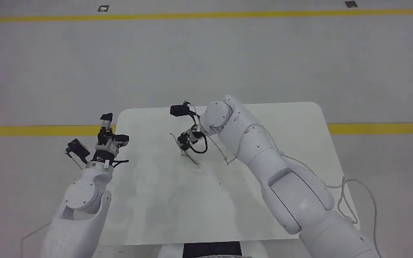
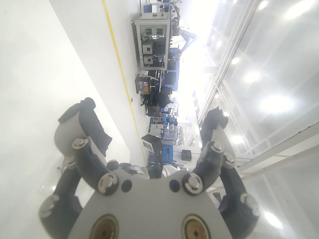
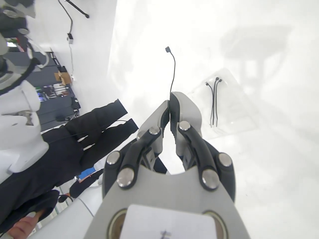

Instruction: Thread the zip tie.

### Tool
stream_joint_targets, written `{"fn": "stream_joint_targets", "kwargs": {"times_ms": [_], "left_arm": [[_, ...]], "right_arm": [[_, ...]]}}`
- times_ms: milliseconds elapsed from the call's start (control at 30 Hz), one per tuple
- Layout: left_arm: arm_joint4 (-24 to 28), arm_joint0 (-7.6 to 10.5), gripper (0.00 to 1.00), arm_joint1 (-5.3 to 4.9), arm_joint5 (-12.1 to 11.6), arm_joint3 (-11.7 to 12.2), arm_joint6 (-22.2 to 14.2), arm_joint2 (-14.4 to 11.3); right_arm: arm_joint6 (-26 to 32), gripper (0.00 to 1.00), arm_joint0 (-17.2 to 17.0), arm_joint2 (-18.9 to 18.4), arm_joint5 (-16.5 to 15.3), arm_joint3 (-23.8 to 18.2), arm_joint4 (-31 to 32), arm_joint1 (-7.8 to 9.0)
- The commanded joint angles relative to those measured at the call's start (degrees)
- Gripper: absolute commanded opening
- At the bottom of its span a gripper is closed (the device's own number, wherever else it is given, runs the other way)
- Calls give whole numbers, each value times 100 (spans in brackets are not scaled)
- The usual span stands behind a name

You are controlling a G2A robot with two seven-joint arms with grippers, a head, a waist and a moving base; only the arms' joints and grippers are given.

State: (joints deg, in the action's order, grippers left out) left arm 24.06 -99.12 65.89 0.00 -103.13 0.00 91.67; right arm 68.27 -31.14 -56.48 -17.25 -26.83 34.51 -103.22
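Right arm: your right gripper [image 3: 170,106] is over the left half of the table [image 1: 277,122]. Its two fingertips are pinched together on the zip tie [image 3: 173,70]. The black strap leaves the closed tips and runs out with a slight bend. Its small square head is at the free end, away from the fingers. You cannot tell whether the head touches the table top or hangs above it.

Left arm: your left gripper [image 2: 149,118] sits at the table's left edge, well apart from the right gripper. Its jaws are spread wide with nothing between them. One finger [image 2: 84,123] shows against the white table top, the other against the room beyond.

Surroundings: a clear plastic bag [image 3: 234,115] lies flat on the table past the right gripper's fingers. It is to one side of the held zip tie and apart from it. Inside are spare ties [image 3: 213,100], black and lying roughly parallel; three heads can be counted. The bag is close to the right gripper's working area and is not touching the fingers. A yellow floor line [image 1: 193,14] runs across the floor beyond the far edge of the table.
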Motion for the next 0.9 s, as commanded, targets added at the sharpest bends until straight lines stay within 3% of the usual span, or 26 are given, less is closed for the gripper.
{"fn": "stream_joint_targets", "kwargs": {"times_ms": [0,200,867], "left_arm": [[0,0,100,0,0,0,0,0],[0,0,100,0,0,0,0,0],[0,0,100,0,0,0,0,0]], "right_arm": [[47,0,-154,-110,26,-287,-35,96],[240,0,-715,-330,308,-1274,-19,329],[161,0,-756,-324,320,-1290,-10,332]]}}
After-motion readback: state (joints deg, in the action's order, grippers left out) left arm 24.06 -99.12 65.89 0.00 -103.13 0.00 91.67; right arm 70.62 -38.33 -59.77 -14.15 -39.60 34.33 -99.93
